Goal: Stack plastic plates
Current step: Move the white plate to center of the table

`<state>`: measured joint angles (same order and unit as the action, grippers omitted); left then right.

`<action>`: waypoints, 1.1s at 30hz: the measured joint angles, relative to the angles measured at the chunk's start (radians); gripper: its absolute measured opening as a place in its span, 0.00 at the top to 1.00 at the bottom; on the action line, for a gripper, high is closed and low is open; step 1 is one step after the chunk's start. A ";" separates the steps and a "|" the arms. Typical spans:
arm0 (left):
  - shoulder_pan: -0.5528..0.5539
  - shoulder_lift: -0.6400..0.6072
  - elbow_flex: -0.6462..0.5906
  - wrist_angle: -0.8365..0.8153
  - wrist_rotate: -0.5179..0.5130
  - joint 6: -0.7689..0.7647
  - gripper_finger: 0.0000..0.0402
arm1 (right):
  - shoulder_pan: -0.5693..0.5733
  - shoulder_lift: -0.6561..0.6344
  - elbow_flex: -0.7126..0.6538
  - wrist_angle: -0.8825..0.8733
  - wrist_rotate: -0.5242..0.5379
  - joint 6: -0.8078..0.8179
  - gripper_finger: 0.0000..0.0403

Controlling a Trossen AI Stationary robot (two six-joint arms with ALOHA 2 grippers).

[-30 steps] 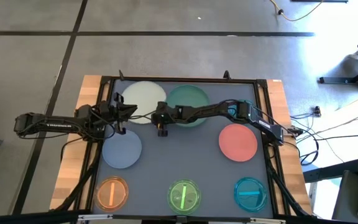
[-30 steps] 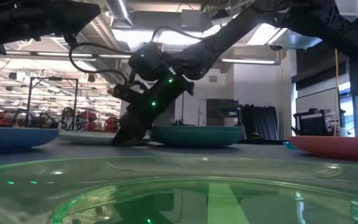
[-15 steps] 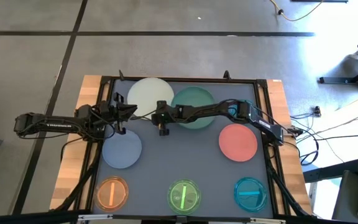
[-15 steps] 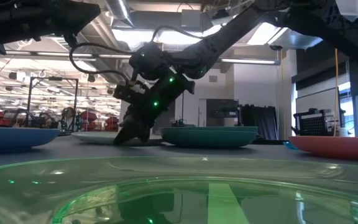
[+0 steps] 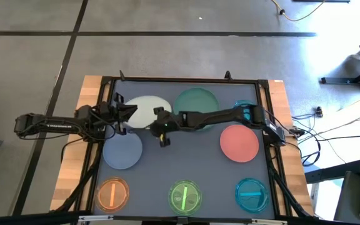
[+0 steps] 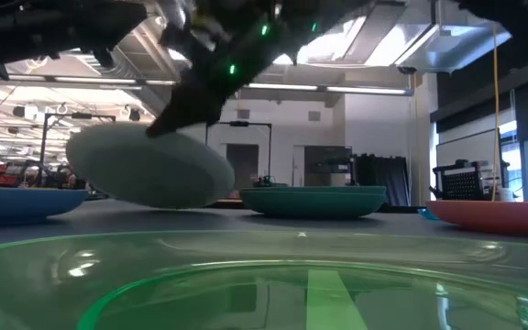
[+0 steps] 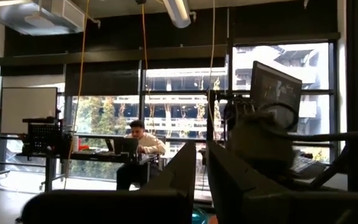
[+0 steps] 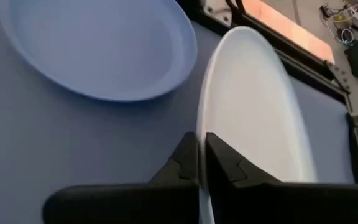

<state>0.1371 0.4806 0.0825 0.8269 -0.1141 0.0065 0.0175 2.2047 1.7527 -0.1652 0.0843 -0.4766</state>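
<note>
Low view showed that the cream-white plate (image 6: 149, 167), flat on the desk (image 5: 186, 165) half a second earlier, now hung tilted, its rim clamped in the right claw (image 5: 162, 129), probably heading for the middle of the table, while the left claw (image 5: 119, 111) waited nearby, apparently closed.

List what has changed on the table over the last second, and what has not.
The right end effector, clamped on the rim of the cream-white plate, has lifted it off the table, tilted, and drawn it toward the middle of the table, nudging the green plate slightly. The left end effector stayed beside it; the salmon-pink plate and the small translucent plates did not move.
</note>
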 joint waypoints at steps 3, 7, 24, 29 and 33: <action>0.000 -0.014 0.000 0.007 0.000 0.000 0.92 | 0.047 -0.029 0.001 -0.053 0.012 -0.001 1.00; 0.000 -0.025 0.000 0.006 0.000 -0.004 0.92 | 0.107 -0.077 0.001 -0.150 0.011 0.030 1.00; 0.000 -0.025 0.000 0.004 0.001 -0.023 0.92 | 0.329 -0.182 -0.012 -0.508 -0.026 0.368 1.00; 0.000 -0.025 0.000 0.002 0.001 -0.031 0.92 | 0.359 -0.202 -0.094 -0.498 -0.023 0.509 1.00; -0.013 -0.025 0.000 -0.010 0.001 -0.091 0.92 | 0.394 -0.232 -0.179 -0.417 0.009 0.625 1.00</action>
<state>0.1244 0.4561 0.0826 0.8169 -0.1136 -0.0843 0.4113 1.9723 1.5740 -0.5825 0.0937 0.1487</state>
